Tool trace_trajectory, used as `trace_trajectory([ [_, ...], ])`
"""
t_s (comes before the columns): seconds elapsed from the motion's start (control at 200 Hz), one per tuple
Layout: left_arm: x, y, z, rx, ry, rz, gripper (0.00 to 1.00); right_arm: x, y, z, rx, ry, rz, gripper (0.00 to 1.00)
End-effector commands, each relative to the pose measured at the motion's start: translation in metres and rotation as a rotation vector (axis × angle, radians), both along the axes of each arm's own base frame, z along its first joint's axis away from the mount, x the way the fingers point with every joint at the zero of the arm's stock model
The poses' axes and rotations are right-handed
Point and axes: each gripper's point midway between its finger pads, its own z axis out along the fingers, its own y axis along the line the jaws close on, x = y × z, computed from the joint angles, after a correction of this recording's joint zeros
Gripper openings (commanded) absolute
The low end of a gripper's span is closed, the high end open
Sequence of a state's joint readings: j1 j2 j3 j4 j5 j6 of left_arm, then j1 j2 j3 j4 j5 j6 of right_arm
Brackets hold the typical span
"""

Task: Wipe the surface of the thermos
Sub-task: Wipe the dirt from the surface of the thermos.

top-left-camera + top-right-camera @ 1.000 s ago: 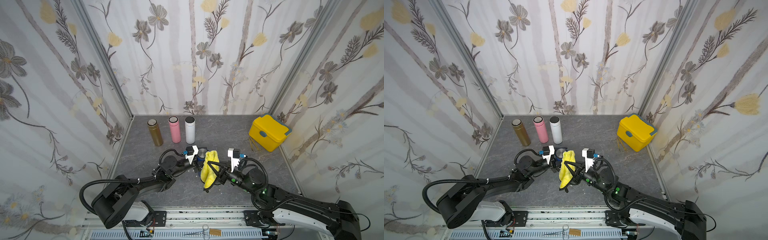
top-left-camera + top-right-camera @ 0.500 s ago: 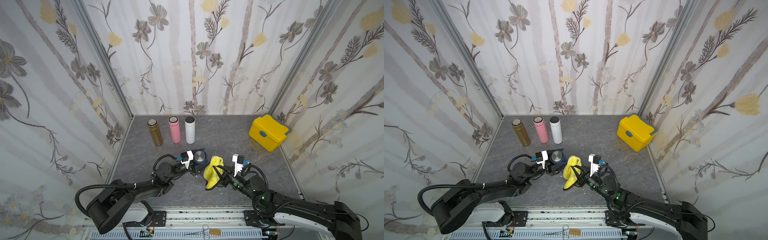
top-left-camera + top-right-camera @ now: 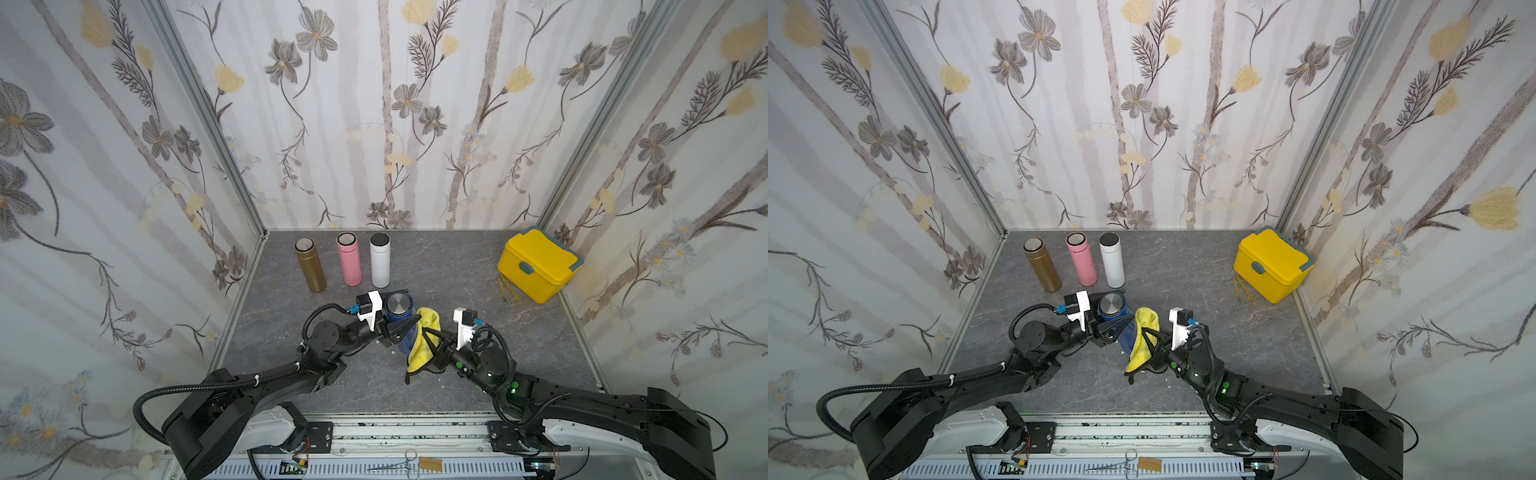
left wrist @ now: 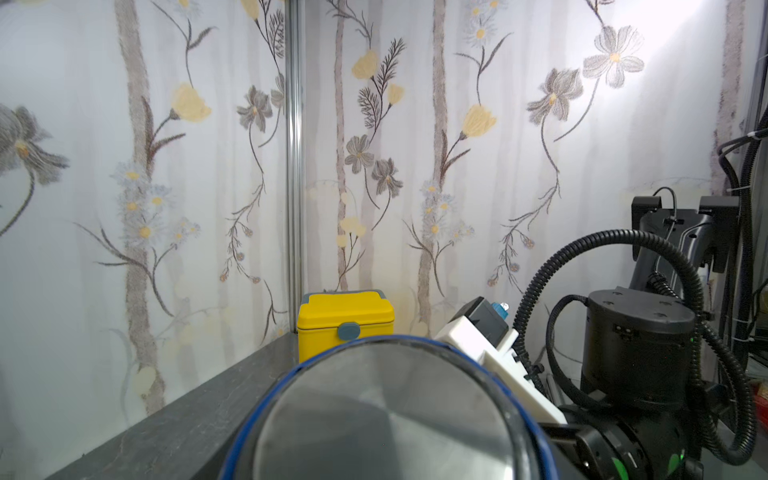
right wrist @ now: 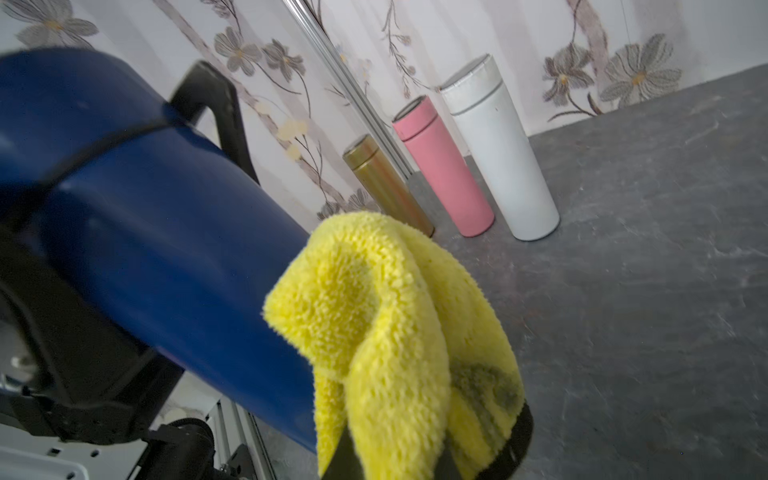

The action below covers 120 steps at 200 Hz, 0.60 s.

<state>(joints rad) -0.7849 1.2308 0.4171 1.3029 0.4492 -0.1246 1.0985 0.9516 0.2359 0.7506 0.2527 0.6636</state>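
The blue thermos (image 3: 400, 322) (image 3: 1120, 328) with a silver lid is held near the middle of the table by my left gripper (image 3: 398, 329) (image 3: 1113, 327), which is shut on its body. Its lid (image 4: 382, 415) fills the lower part of the left wrist view and hides the fingers there. My right gripper (image 3: 422, 354) (image 3: 1144, 354) (image 5: 424, 455) is shut on a yellow cloth (image 3: 424, 334) (image 3: 1143, 334) (image 5: 395, 324). The cloth lies against the right side of the thermos (image 5: 166, 249).
Gold (image 3: 311, 266), pink (image 3: 349, 259) and white (image 3: 380, 261) thermoses stand in a row at the back left. A yellow lidded box (image 3: 538, 266) (image 4: 345, 320) sits in the back right corner. Flowered walls close in three sides.
My right gripper moved the cloth down along the thermos. The left wrist shifted slightly left, still holding the thermos.
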Motion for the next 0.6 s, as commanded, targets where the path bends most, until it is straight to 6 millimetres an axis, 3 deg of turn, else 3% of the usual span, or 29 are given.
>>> trace_trajectory([
  [0.0, -0.014, 0.004, 0.031, -0.106, -0.064, -0.066, 0.00, -0.008, 0.002, 0.036, 0.105, -0.049, 0.046, 0.00],
  [0.14, -0.018, 0.003, 0.033, -0.109, -0.074, -0.091, 0.00, -0.009, 0.005, 0.099, 0.118, -0.133, 0.056, 0.00],
  [0.24, -0.017, -0.002, 0.027, -0.102, -0.063, -0.111, 0.00, -0.013, 0.011, 0.120, 0.136, -0.157, 0.090, 0.00],
  [0.32, -0.020, -0.004, 0.028, -0.104, -0.066, -0.138, 0.00, -0.010, 0.014, 0.105, 0.130, -0.131, 0.085, 0.00],
  [0.445, -0.021, -0.005, 0.027, -0.102, -0.071, -0.148, 0.00, 0.002, 0.007, 0.032, 0.090, 0.000, 0.017, 0.00],
  [0.495, -0.021, -0.006, 0.027, -0.101, -0.073, -0.147, 0.00, -0.001, 0.004, 0.013, 0.116, 0.024, 0.028, 0.00],
  [0.595, -0.022, -0.006, 0.027, -0.099, -0.069, -0.151, 0.00, -0.005, 0.006, 0.011, 0.133, 0.029, 0.062, 0.00],
])
